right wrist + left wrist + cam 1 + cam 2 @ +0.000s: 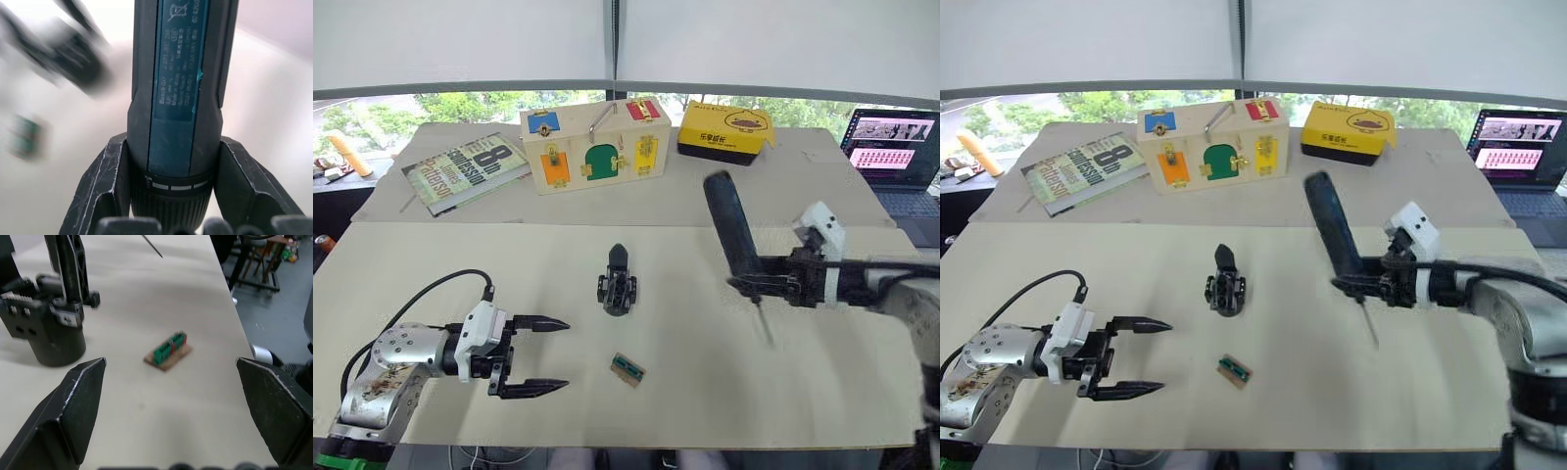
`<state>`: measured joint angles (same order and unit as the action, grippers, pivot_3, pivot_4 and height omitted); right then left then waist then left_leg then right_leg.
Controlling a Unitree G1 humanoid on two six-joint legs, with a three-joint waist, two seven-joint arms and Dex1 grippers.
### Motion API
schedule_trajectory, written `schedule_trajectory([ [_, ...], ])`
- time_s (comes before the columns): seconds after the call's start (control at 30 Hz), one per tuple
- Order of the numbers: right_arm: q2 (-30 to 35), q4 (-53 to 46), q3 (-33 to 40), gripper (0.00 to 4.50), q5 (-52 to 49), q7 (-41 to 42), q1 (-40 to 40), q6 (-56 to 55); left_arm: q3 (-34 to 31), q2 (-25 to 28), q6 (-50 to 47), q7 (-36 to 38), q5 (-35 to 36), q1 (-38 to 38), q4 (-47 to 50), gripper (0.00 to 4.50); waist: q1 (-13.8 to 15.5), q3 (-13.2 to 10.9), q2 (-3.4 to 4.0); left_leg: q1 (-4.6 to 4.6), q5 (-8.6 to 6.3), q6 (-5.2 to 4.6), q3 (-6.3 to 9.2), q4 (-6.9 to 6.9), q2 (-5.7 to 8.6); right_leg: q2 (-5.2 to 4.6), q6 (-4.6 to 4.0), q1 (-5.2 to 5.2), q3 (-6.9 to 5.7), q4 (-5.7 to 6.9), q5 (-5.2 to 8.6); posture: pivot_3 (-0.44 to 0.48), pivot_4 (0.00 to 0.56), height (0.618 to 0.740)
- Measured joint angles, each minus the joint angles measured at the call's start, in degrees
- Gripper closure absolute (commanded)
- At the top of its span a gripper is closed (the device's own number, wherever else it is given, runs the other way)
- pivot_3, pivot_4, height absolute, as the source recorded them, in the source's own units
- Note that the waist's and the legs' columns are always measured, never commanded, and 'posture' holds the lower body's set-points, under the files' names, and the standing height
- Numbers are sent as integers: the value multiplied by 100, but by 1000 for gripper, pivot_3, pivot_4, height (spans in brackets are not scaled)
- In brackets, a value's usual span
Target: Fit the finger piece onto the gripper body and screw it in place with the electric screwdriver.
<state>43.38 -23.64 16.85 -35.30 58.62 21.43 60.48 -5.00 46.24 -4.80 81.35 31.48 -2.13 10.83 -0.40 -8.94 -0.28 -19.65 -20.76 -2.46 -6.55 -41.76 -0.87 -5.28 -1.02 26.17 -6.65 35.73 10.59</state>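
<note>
The gripper body (619, 290) is a small black block standing in the middle of the table. A pointed black finger piece (618, 258) sticks out of its far end. My right gripper (751, 275) is shut on the electric screwdriver (731, 223), right of the body and well apart from it. The tool's dark blue handle leans up and away, and its thin bit (764, 324) points down at the table. My left gripper (548, 353) stands open near the front left edge, with nothing between its fingers. In the left wrist view the body (51, 328) lies just beyond one fingertip.
A small wooden chip with green parts (627, 369) lies in front of the body, between the open left fingers in the left wrist view. Along the back stand a book (465, 168), a wooden latch box (595, 145) and a yellow case (724, 130). A laptop (896, 147) is at far right.
</note>
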Motion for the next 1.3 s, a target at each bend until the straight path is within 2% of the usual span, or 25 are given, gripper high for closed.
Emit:
schedule_trajectory([
  [0.1, -509, -529, 495, 2567, -450, -145, -249, -478, 21, -52, 292, 73, -162, 25, -297, 0, 11, 1, 0, 11, 0, 0, 0, 1, 1, 1, 0, -5, 6, 4, 0, 0, 150, 740],
  [0.17, -927, -946, 482, 2567, -585, -142, -657, -983, 50, -199, 563, 71, -325, -7, -601, 0, 21, 2, -1, 21, -1, 1, -1, 6, -1, 7, 0, -12, 6, 2, 1, 0, 150, 740],
  [0.27, -1568, -1409, -170, 2567, -560, 47, -1303, -1956, 205, -427, 942, 11, -588, -144, -860, 0, 5, 0, 1, 27, -1, 1, -11, 11, 4, 8, 0, -8, 17, 6, 2, 0, 150, 740],
  [0.47, -2191, -1595, -995, 2567, -270, 127, -1535, -3393, 560, -846, 1495, -253, -1074, -167, -971, 0, -18, 3, -4, 46, 0, -1, -23, 5, 7, 7, 2, -20, 40, 14, -1, 0, 150, 740],
  [0.67, -2101, -1339, -1802, 2567, -259, 595, -1486, -3824, 1120, -1239, 1468, -566, -1373, 246, -1029, 0, -16, 4, -5, 46, 1, -3, -25, 2, 8, 9, -2, -18, 41, 17, -4, 0, 150, 740],
  [0.83, -2160, -766, -2058, 2567, 4, 730, -1026, -4347, 1470, -1452, 1267, -837, -1556, 498, -1035, 0, -26, 5, -7, 47, 1, -4, -23, 1, 7, 10, -5, -18, 40, 19, -6, 0, 150, 740],
  [1.3, -2158, -425, -2642, 2567, 137, 908, -825, -4759, 1759, -1454, 954, -1071, -1607, 643, -899, 0, 41, 5, -6, 45, 0, -11, -18, 1, 7, 0, -5, -17, 36, 17, -6, 0, 150, 740],
])
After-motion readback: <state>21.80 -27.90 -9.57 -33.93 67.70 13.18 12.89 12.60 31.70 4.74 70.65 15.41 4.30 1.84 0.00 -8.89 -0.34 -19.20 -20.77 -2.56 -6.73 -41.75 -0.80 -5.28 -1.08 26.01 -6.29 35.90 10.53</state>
